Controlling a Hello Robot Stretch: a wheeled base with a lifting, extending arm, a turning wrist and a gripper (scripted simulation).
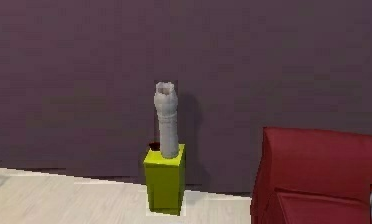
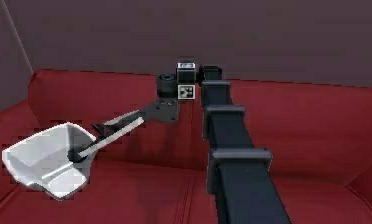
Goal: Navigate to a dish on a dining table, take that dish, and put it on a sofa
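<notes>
Red sofa [image 2: 304, 120], dish [image 2: 39, 162] perhaps at claw [image 2: 78, 153]

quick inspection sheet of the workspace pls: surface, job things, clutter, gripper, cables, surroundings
surface: red sofa, with seat and backrest across the arm side view; its end is also at the forward view's right
job's things: white dish at the sofa seat, at the arm side view's left; cannot tell whether it rests on the cushion or hangs above it
clutter: nothing seen
grippers: gripper at the end of the dark arm, with its fingers reaching to the dish; cannot tell whether it holds anything
cables: nothing seen
surroundings: purple wall, pale floor, and a yellow-green box by the wall with a grey column-like piece standing on it
</notes>
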